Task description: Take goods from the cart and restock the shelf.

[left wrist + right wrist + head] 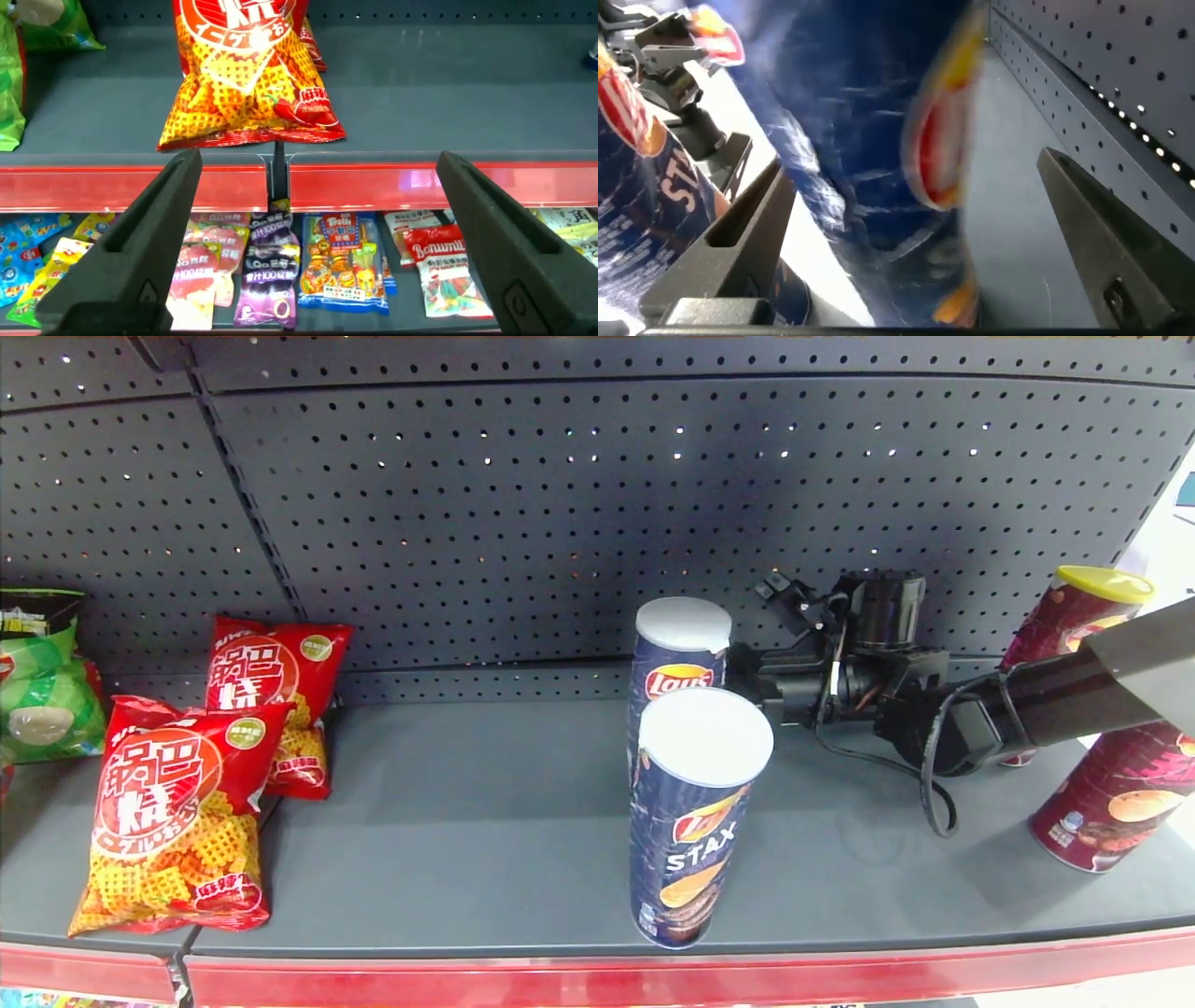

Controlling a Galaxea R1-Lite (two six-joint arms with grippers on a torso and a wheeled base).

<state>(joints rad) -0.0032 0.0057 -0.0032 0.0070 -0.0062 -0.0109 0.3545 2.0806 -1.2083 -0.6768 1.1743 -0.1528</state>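
the right tool [915, 168] stands wide, one finger on each side of the tall dark blue cardboard crisp can with a white lid [680, 653]. a gap shows between the can and the finger nearer the back wall, and the can is upright on the flat grey metal shelf [467, 821], close to the grey perforated back panel [467, 523]. taking that can as the mark: a second dark blue crisp can with a white lid [695, 812] stands upright just in front of it, near the shelf's red front lip [597, 975]. to the right of the marked can, beyond the right arm, a maroon crisp can with a yellow lid [1074, 607] stands by the back panel, and another maroon crisp can [1111, 803] stands nearer the front. well to the left of the marked can a red foil snack bag printed with yellow lattice crisps [280, 709] leans by the back panel. a second red foil bag of the same kind [173, 821] is in front of it, overlapping it, and a green snack bag [42, 681] sits farther left still. the left tool [320, 159] is also spread wide and holds nothing. it is far to the left of the marked can, out in front of the red lip below the front red bag, with small bright sweet packets [341, 271] on the shelf underneath.
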